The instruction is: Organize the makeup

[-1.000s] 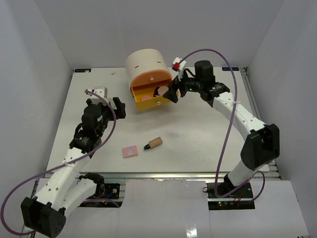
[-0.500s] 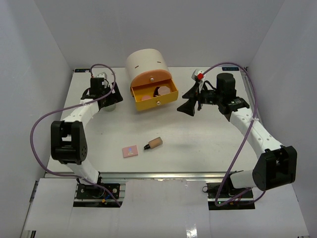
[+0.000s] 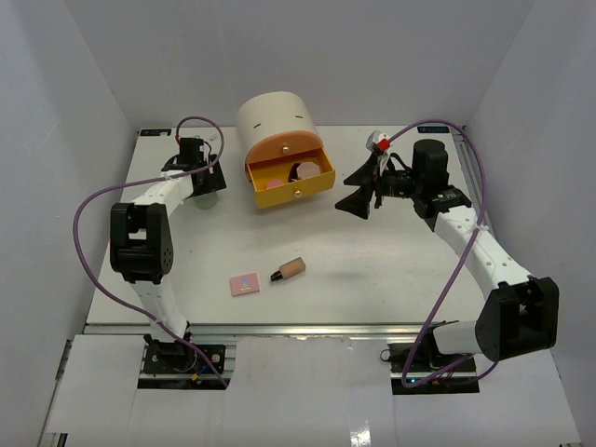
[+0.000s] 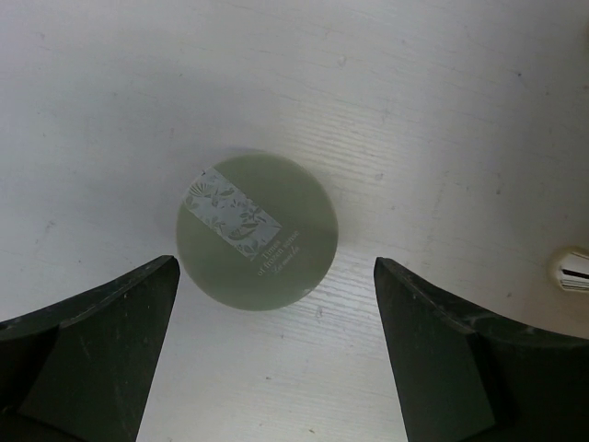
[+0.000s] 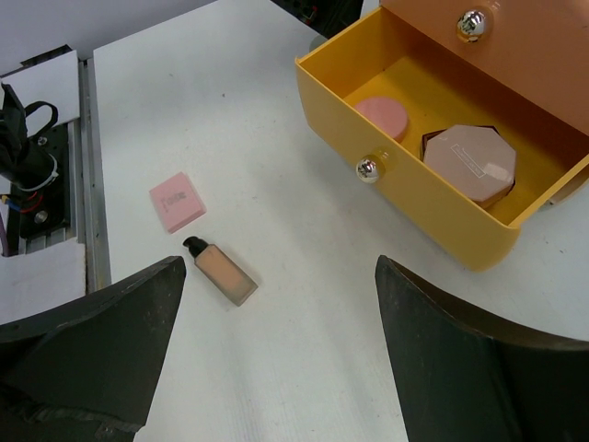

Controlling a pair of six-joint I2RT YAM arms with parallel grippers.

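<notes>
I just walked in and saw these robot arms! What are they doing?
The robot is tidying makeup. The left gripper is open over a round grey-green jar on the table, not gripping it. The right gripper is open too and empty, near the pulled-out yellow drawer. A pink round compact and an octagonal compact lie in the drawer. A pink square compact and a tan bottle lie out on the table.

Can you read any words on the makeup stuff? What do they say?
Round grey-green lid: leafy label with tiny writing, too blurred to read.
Pink square compact: small mark, too small to read.
Pink octagonal compact: pale strip, unreadable.
No text can be read.
</notes>
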